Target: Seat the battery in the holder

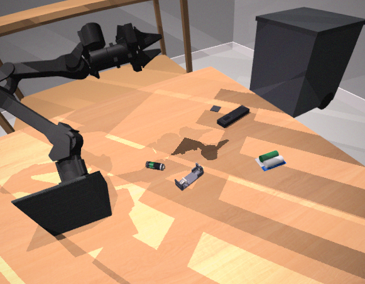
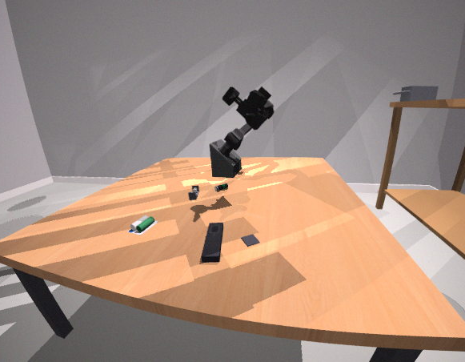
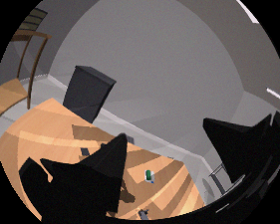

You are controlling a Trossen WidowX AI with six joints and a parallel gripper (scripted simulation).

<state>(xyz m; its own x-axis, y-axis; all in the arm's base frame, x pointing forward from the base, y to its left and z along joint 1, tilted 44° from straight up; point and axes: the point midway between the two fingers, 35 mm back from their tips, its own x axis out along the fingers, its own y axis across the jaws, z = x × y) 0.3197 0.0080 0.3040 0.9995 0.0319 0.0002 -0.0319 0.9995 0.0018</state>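
Battery [image 1: 155,166] [image 2: 222,187] unseated, lying on the desk [image 1: 150,267] [image 2: 311,296] [image 3: 40,118] near the holder [image 1: 190,178] [image 2: 194,193] [image 3: 143,214].
Pincer [image 1: 161,44] [image 3: 167,130] raised well above, spread wide and gripping nothing; apparently no step done, with picking up, seating spring end and lip end, and letting go all left.

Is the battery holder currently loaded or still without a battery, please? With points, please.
Unloaded: in the holder [image 1: 191,178] [image 2: 194,193], the bed lies bare, and the battery [image 1: 155,166] [image 2: 222,187] rests on the table beside it.
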